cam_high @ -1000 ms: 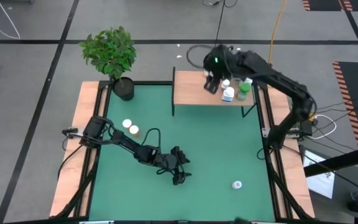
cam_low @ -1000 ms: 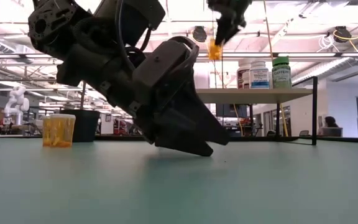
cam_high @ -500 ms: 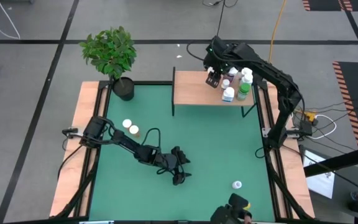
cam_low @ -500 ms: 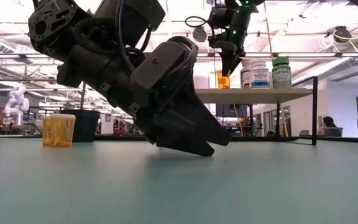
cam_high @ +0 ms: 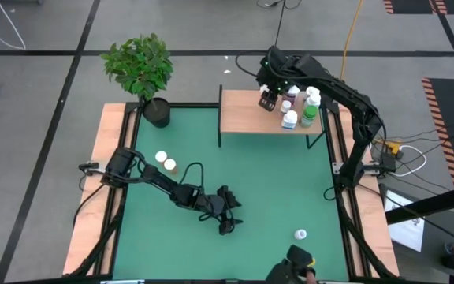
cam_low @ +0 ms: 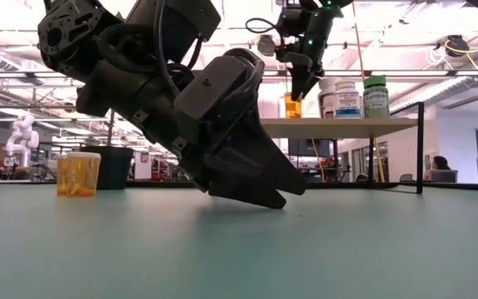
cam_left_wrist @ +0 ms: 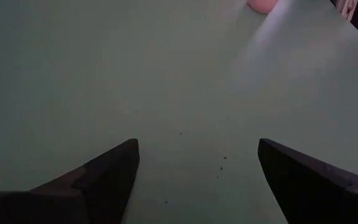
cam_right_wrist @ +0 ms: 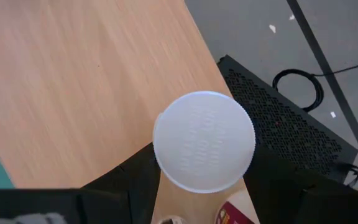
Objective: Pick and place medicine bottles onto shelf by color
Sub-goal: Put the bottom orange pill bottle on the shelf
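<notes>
Currently right gripper (cam_right_wrist: 204, 180) pinches the upright amber bottle (cam_low: 294, 105) from above, directly over the shelf (cam_high: 243, 118); left gripper (cam_high: 225, 211) spread, idle on table.

Amber bottle (cam_right_wrist: 204, 141) body is being hidden under its own white cap in the right wrist view. Shelf (cam_high: 243, 118) bottles are being partly covered by the right arm from above. Pink object (cam_left_wrist: 263, 5) is being cut off at the edge.
</notes>
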Available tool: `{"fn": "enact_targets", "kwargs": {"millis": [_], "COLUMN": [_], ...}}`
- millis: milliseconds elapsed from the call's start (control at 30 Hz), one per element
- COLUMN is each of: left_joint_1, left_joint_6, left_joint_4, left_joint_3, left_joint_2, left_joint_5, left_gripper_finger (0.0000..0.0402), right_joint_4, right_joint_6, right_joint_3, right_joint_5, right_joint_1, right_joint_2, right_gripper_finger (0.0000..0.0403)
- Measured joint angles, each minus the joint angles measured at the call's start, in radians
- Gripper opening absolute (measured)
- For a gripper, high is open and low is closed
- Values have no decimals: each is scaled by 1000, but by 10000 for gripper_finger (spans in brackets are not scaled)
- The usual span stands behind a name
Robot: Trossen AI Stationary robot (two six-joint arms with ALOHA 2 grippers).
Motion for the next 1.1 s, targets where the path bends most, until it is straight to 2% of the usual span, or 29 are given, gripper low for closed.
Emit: {"fn": "enact_targets", "kwargs": {"millis": [833,1100], "left_joint_1": [-1,-2], "left_joint_6": [0,3], "left_joint_4": [-7,-11], "left_joint_3": [0,-1], "left_joint_2": [0,1], "left_joint_5": [15,16], "left_gripper_finger": [335,335], "right_joint_4": [41,44], "right_joint_6": [-28,-22], "right_joint_3": [-71,-71], "right_joint_5": [2,11], "right_joint_1": [0,0], "right_joint_2": [0,0], "right_gripper_finger": [202,240]}}
